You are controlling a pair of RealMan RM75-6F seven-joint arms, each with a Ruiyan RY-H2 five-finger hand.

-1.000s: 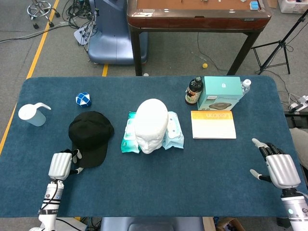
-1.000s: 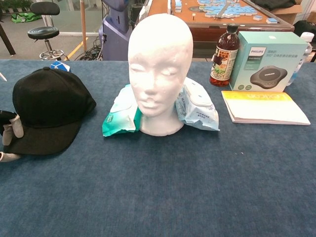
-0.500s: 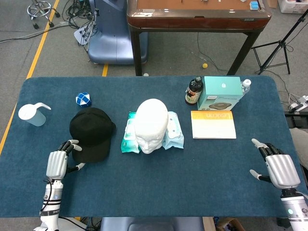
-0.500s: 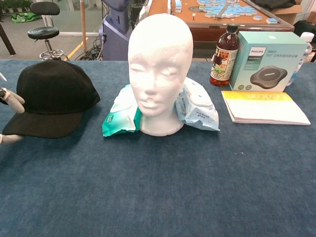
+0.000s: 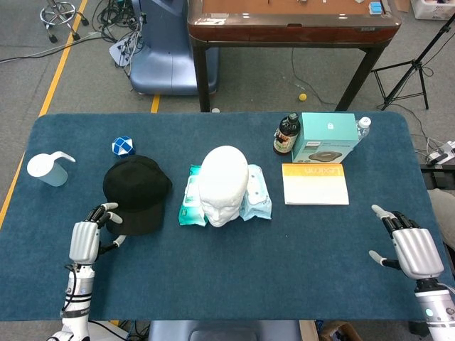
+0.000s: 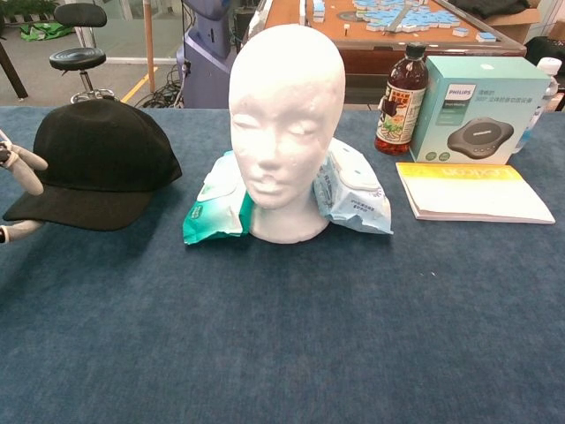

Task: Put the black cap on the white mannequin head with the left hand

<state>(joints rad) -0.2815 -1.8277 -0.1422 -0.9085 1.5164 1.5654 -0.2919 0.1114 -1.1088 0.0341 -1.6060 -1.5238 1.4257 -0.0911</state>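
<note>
The black cap [image 5: 135,192] is left of the white mannequin head [image 5: 224,181], which stands upright mid-table facing me. My left hand [image 5: 87,238] is at the cap's near-left edge and pinches the brim, a finger above and the thumb below. In the chest view the cap [image 6: 101,163] looks raised off the cloth, brim level and pointing at me, with the fingertips [image 6: 25,170] at its left edge and the mannequin head [image 6: 287,115] to its right. My right hand [image 5: 412,249] hovers at the near right with fingers spread, holding nothing.
Two wipe packs [image 5: 188,202] flank the mannequin's neck. A dark bottle [image 5: 286,133], a teal box [image 5: 325,135] and an orange-topped booklet [image 5: 315,183] sit at the back right. A blue-white cube [image 5: 122,147] and a white jug [image 5: 48,169] lie at the left.
The left hand has taken hold of the cap's brim and raised the cap from lying flat; cap and hand have shifted slightly away from me. The right hand has not moved.
</note>
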